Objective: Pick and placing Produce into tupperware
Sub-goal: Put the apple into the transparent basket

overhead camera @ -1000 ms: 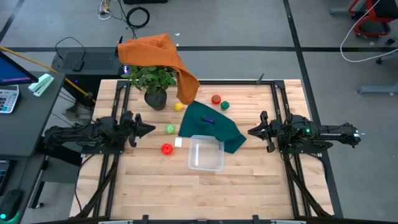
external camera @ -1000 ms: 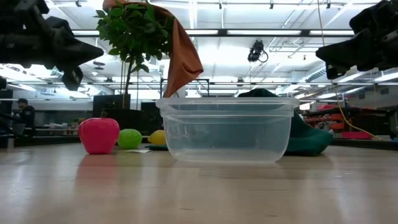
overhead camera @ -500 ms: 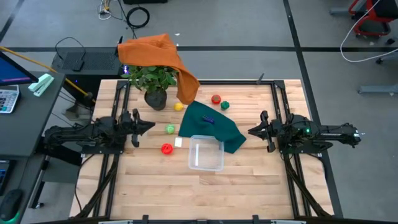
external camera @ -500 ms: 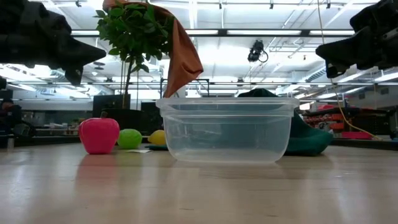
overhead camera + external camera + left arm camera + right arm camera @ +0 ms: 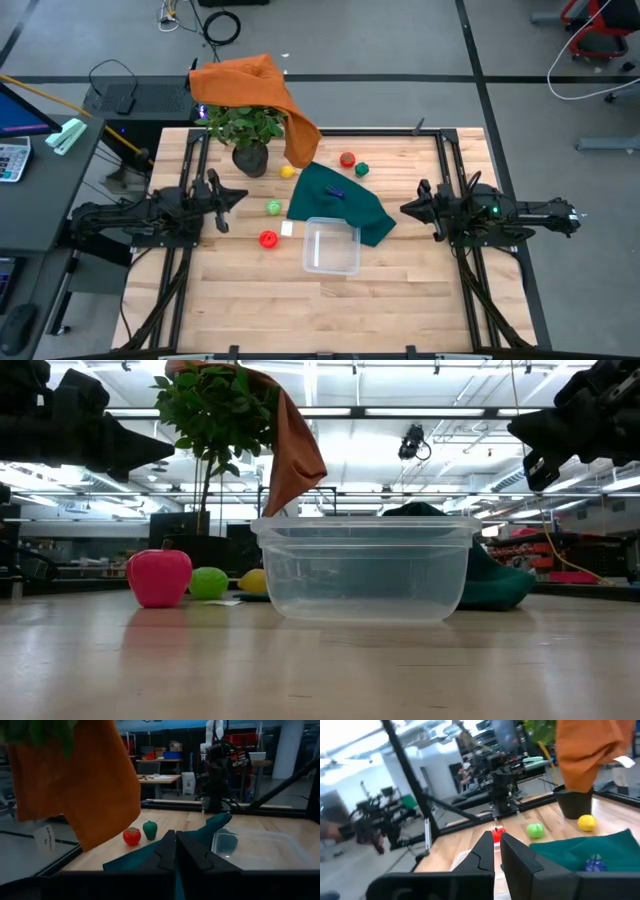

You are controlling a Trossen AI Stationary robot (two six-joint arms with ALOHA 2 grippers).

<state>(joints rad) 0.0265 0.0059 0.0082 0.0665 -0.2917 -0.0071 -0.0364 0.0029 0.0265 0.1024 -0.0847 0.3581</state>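
1. The tupperware (image 5: 332,246) sits empty near the middle of the worktop (image 5: 400,300), one corner touching the teal cloth (image 5: 340,200).
2. The produce is all outside it: a red piece (image 5: 267,239) just left of the container beside a small white block (image 5: 287,229), a green one (image 5: 273,208) and a yellow one (image 5: 287,172) farther back, a red (image 5: 347,159) and green pair (image 5: 361,170) beyond the cloth, a dark blue piece (image 5: 335,192) on the cloth.
3. The left gripper (image 5: 240,195) hovers left of the fruit, jaws pressed together, holding nothing.
4. The right gripper (image 5: 405,209) hangs right of the cloth, jaws closed and empty too.
5. A potted plant (image 5: 245,130) under an orange cloth (image 5: 255,90) stands at the back.
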